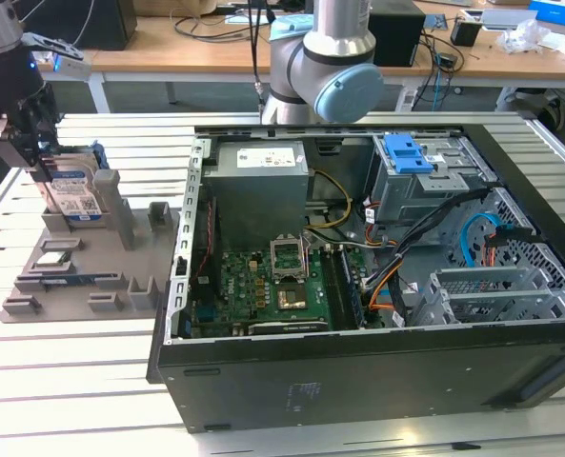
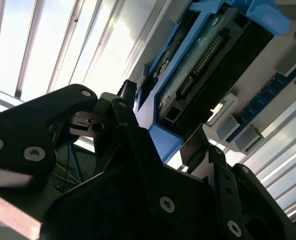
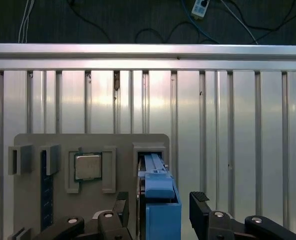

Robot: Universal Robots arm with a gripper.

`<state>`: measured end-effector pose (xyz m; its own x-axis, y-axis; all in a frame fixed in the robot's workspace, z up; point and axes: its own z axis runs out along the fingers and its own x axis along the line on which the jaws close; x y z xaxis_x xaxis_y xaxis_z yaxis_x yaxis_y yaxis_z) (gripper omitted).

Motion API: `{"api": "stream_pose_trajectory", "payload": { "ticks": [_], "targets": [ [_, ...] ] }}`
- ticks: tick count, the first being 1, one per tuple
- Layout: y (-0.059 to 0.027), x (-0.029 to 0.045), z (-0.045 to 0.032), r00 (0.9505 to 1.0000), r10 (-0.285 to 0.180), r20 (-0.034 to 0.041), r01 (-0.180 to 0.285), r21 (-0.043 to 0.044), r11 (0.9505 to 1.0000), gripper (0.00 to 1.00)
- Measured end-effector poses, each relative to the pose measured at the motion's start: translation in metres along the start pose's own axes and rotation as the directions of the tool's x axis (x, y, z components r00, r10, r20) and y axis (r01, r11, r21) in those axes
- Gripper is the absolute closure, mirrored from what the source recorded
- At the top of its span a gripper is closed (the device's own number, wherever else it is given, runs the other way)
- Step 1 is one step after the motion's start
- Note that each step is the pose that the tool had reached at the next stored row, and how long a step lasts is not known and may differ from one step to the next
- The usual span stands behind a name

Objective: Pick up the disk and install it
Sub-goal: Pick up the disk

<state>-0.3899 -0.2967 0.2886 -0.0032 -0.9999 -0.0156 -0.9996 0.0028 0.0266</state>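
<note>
First wrist view, nearest to you: the gripper (image 3: 160, 206) is sitting spread wide, its fingers (image 3: 121, 210) straddling the disk (image 3: 160, 197) with gaps showing, so nothing is being clamped. The disk is standing on edge in its slot on the grey fixture plate (image 3: 123, 142). A processor chip (image 3: 88, 166) is lying in the pocket just beside it. Beyond that, the slatted aluminium table (image 3: 212, 125) is running out to its far rail. Exterior view: you're seeing the gripper and disk at the upper left of the frame, well apart from the open computer case (image 1: 358, 381). Its drive cage (image 1: 439, 181) is sitting upper right, carrying a blue latch plate (image 1: 406, 152).
</note>
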Motion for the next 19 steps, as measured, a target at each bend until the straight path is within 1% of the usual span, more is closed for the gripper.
{"api": "stream_pose_trajectory", "payload": {
  "ticks": [10,11,14,15,19],
  "targets": [
    [0.0000,0.0000,0.0005,1.0000,0.000,-0.0001,0.000,-0.0001,1.0000,0.40],
    [0.0000,0.0000,0.0006,1.0000,0.000,0.0000,0.000,-0.0001,1.0000,0.42],
    [0.0000,0.0000,0.0006,1.0000,0.000,0.0001,0.000,-0.0001,1.0000,0.60],
    [0.0000,0.0000,0.0007,1.0000,0.000,0.0000,0.000,-0.0001,1.0000,0.63],
    [0.0000,0.0000,0.0007,1.0000,0.000,-0.0001,0.000,-0.0001,1.0000,0.63]
  ]
}}
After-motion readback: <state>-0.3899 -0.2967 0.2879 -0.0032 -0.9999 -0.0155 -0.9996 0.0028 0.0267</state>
